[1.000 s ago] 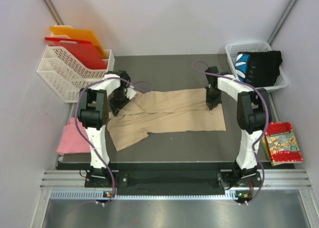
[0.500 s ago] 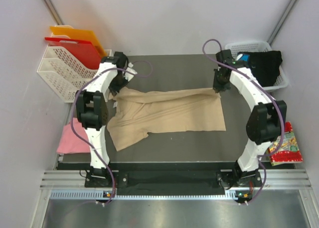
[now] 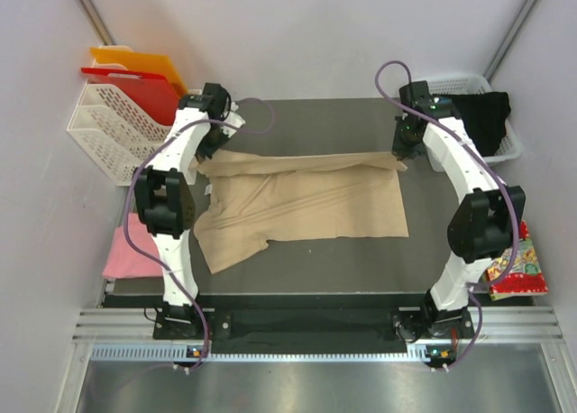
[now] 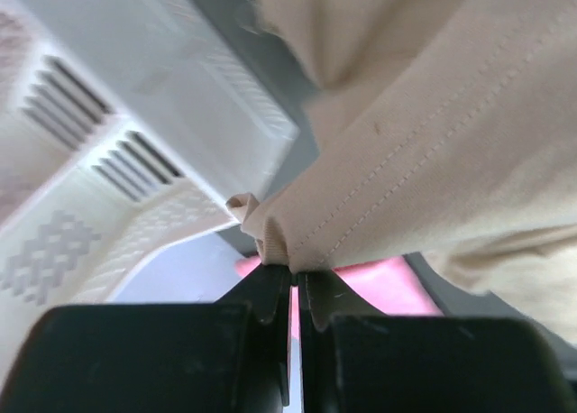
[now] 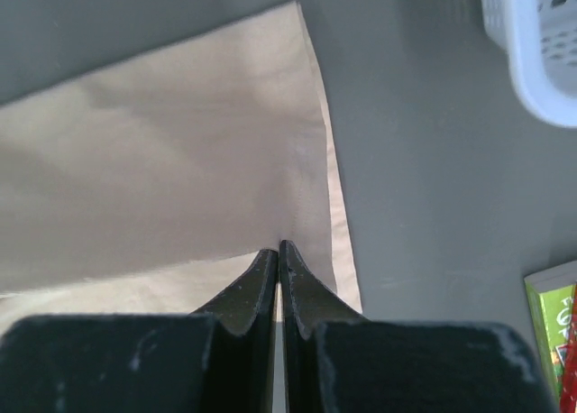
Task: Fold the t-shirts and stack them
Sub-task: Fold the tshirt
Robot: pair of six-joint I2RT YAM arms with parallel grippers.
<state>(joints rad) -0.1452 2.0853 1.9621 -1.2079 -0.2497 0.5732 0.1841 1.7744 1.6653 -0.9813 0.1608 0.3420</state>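
Note:
The beige t-shirt point(image 3: 306, 201) lies spread across the dark table, and its far edge is lifted and stretched between both arms. My left gripper point(image 3: 206, 157) is shut on the shirt's far left hem point(image 4: 379, 188), which bunches at the fingertips. My right gripper point(image 3: 402, 157) is shut on the far right corner of the same shirt point(image 5: 180, 151). The pink t-shirt point(image 3: 126, 251) lies on the table at its left edge and shows under the left jaws point(image 4: 383, 287). The black printed t-shirt point(image 3: 478, 120) sits in the white basket point(image 3: 451, 78).
A white rack point(image 3: 117, 129) at the back left holds a red board point(image 3: 135, 93) and an orange board point(image 3: 149, 66); the left gripper is close beside it. A colourful packet point(image 3: 514, 269) lies at the right edge. The basket's corner point(image 5: 541, 52) is near the right gripper.
The left gripper has shut on the shirt's hem. Both grippers have moved toward the back of the table, drawing the shirt's far edge out straight.

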